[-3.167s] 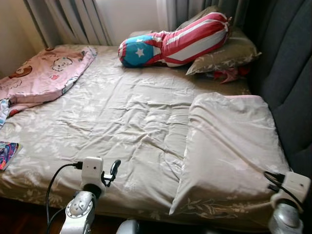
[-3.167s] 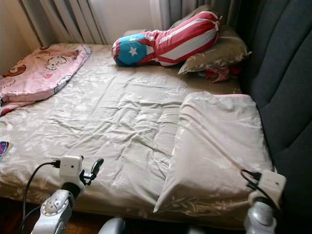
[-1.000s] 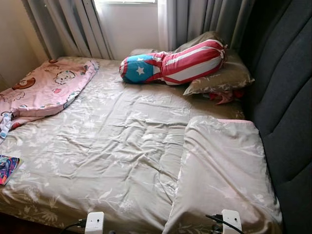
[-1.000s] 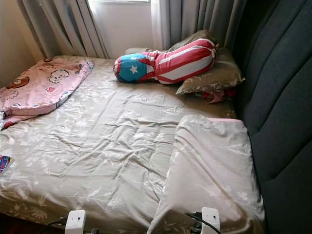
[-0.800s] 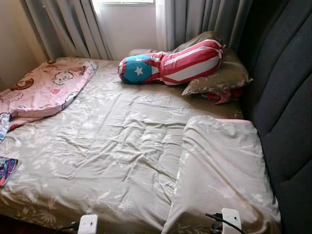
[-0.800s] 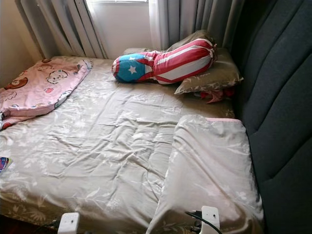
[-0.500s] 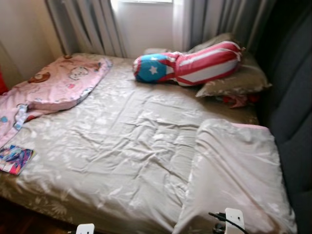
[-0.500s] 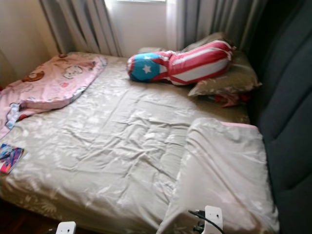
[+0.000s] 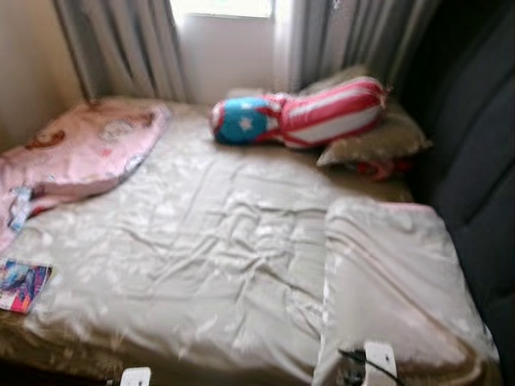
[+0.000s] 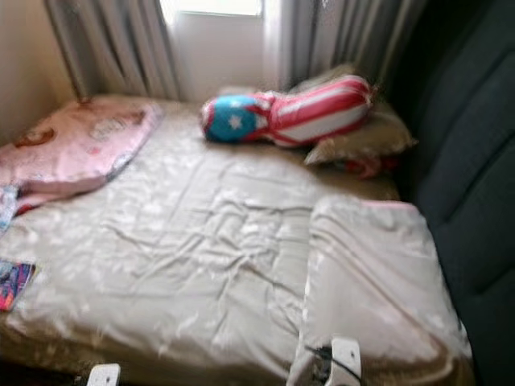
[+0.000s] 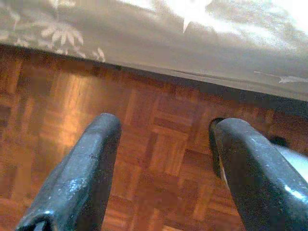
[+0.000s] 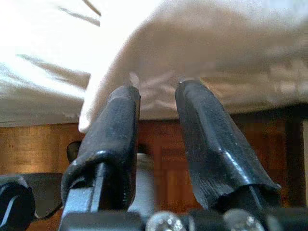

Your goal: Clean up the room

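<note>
A bed with a wrinkled beige sheet point(image 9: 217, 241) lies before me. A folded beige blanket point(image 9: 394, 281) rests flat at its near right by the dark headboard point(image 9: 475, 177). At the far end a red, white and blue bolster point(image 9: 302, 117) leans on a beige pillow point(image 9: 378, 141). A pink blanket point(image 9: 80, 153) is bunched at the far left. A small colourful book point(image 9: 22, 285) sits on the left edge. My left gripper point(image 11: 166, 125) hangs open over the wooden floor beside the bed. My right gripper point(image 12: 156, 91) is low at the beige blanket's edge, slightly open and holding nothing.
Grey curtains point(image 9: 129, 48) and a bright window stand behind the bed. A red cloth point(image 9: 378, 169) pokes out under the far pillow. Parquet floor point(image 11: 144, 154) runs along the near side of the bed. Both eye views are blurred.
The left arm has dropped, and both arms show just the wrist tops at the bottom edge. The camera has swung and blurred. Nothing on the bed has moved.
</note>
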